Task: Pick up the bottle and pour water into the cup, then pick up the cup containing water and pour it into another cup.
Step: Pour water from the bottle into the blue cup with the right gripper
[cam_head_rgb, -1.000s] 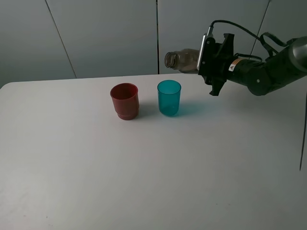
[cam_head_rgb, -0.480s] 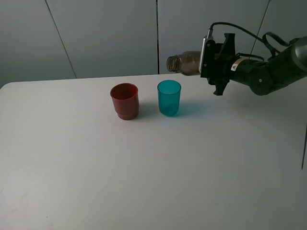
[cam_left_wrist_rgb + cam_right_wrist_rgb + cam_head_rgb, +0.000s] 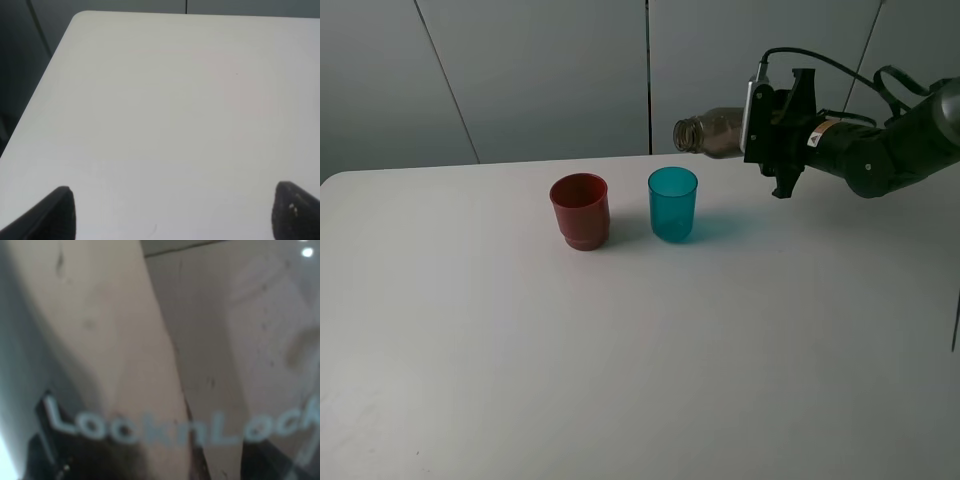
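Observation:
My right gripper point(image 3: 752, 122) is shut on the smoky grey-brown bottle point(image 3: 712, 132) and holds it tipped on its side in the air. The bottle's open neck points left, above and to the right of the teal cup point(image 3: 672, 203). The teal cup stands upright on the white table point(image 3: 620, 340). The dark red cup point(image 3: 580, 210) stands just left of it. The bottle's wall with raised lettering point(image 3: 165, 430) fills the right wrist view. My left gripper point(image 3: 170, 210) is open over bare table near its left edge; only its two dark fingertips point(image 3: 57, 212) show.
Grey wall panels point(image 3: 520, 80) stand behind the table's far edge. The table's left edge and a rounded corner point(image 3: 80, 17) show in the left wrist view. The right arm point(image 3: 880, 150) reaches in from the right, with a black cable above it.
The right gripper has drawn the tipped bottle a little to the right, away from above the teal cup. The cups have not moved.

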Tool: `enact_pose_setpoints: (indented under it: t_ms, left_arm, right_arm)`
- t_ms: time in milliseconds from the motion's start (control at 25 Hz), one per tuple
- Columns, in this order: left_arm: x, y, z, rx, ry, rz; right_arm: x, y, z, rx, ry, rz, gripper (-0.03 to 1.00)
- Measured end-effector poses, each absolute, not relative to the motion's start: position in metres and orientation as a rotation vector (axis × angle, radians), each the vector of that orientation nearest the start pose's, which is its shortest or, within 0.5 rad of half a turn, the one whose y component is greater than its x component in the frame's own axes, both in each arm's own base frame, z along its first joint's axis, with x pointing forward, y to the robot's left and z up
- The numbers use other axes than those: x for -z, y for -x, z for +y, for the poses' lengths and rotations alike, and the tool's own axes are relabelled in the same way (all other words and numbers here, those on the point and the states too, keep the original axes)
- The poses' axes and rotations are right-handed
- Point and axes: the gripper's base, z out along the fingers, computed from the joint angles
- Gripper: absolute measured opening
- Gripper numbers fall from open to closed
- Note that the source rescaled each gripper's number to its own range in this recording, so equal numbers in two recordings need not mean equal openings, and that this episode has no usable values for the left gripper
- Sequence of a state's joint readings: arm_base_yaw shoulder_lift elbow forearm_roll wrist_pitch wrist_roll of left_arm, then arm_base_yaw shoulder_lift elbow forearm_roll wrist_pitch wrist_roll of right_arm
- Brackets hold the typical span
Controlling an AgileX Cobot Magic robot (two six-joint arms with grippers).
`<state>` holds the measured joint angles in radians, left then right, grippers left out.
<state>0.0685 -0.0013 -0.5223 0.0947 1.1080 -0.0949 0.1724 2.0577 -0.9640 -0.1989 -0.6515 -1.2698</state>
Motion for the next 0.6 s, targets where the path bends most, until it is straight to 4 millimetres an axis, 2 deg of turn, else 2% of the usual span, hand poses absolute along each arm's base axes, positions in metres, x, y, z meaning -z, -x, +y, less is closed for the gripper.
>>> enact_pose_setpoints:
  t_ms: [600]
  left_arm:
    - [-0.2799,0.0104,0.0070,-0.097,0.177,2.058]
  right_arm:
    - [-0.1220,-0.3951,0.0809,0.755,1.562,1.268,0.00]
